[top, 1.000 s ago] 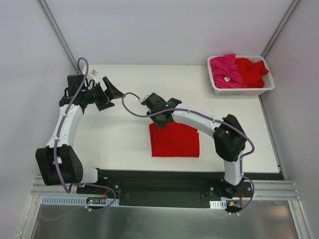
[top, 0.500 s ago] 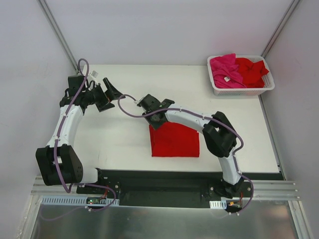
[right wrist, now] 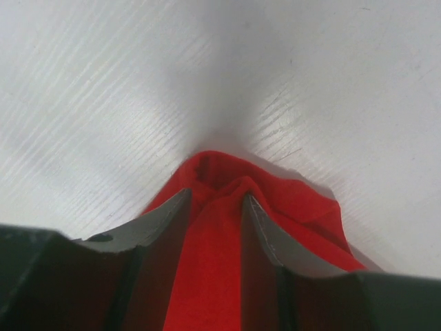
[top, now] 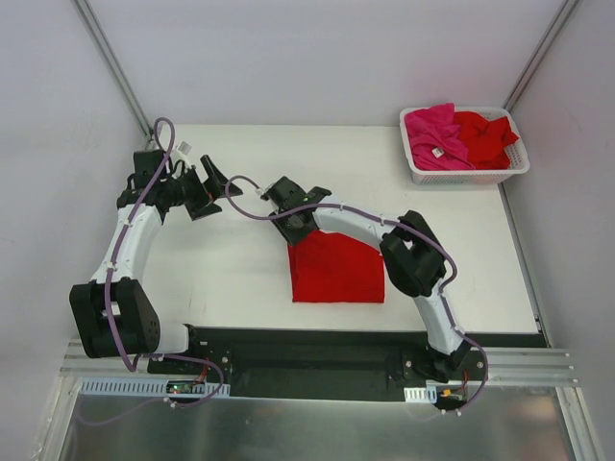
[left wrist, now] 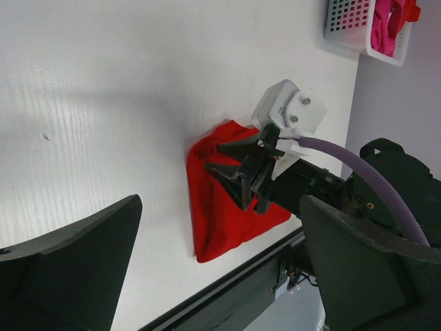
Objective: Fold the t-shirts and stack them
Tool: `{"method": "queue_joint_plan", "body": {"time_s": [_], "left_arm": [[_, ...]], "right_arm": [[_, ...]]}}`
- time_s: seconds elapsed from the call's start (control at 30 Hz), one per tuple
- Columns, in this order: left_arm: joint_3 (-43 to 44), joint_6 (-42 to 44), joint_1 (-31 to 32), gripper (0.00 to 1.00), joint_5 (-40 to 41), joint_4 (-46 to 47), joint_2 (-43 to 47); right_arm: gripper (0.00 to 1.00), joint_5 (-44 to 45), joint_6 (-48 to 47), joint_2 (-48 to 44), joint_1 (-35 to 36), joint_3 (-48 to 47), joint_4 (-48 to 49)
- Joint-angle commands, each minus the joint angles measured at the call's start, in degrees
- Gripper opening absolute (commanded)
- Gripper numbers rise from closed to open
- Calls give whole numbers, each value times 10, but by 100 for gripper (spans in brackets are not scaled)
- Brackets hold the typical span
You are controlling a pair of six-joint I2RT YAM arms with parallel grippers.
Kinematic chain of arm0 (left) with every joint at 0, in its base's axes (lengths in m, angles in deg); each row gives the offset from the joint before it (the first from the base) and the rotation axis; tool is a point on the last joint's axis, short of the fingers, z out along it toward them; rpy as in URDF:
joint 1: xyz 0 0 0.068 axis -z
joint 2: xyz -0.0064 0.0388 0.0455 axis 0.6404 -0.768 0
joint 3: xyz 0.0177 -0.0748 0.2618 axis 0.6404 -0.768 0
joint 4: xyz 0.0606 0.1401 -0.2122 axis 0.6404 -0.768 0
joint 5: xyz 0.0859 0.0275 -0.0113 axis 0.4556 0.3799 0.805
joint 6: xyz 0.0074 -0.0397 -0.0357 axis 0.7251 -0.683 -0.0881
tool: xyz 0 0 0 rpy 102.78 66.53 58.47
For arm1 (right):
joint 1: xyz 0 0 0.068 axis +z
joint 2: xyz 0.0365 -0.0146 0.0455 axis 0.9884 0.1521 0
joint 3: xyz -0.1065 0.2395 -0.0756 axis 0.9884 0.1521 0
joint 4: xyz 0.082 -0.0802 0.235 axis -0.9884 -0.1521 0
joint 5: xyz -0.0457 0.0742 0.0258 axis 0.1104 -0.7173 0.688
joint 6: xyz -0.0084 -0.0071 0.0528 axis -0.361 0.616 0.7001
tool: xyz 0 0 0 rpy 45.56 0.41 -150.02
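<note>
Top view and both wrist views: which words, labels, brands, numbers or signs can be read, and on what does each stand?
No text can be read.
White neck label on the pink t-shirt in the basket: too small to read.
Folded red t-shirt on the table: no print shows.

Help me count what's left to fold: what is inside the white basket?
The basket holds a crumpled magenta-pink t-shirt with a small white label and, beside it, crumpled red cloth, whether one t-shirt or several. Anything beneath them is covered.
</note>
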Motion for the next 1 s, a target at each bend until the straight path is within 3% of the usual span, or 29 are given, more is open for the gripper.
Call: {"method": "queue_joint_plan", "body": {"time_s": [0.0, 0.07, 0.17, 0.2, 0.43, 0.63, 0.8, 0.97], "left_arm": [[-1, 18, 6, 99, -15, -6, 20], [0, 19, 7, 99, -14, -7, 20], [4, 20, 9, 99, -14, -8, 18], [6, 20, 9, 99, -14, -8, 17], [18, 21, 12, 99, -10, -8, 12], [23, 23, 14, 99, -5, -9, 9], [26, 27, 16, 99, -6, -9, 6], [14, 27, 20, 99, -6, -9, 6]], "right_arm": [[43, -15, 4, 4, -4, -9, 13], [47, -15, 4, 4, -3, -11, 15], [67, -15, 3, -1, -3, -10, 16], [96, -15, 2, -3, -3, -8, 16], [96, 13, 5, -88, -11, 15, 11], [96, -26, 40, -192, -28, 38, -40], [96, -12, 63, -298, -53, 176, -35], [98, -13, 96, -298, -55, 270, -1]]}}
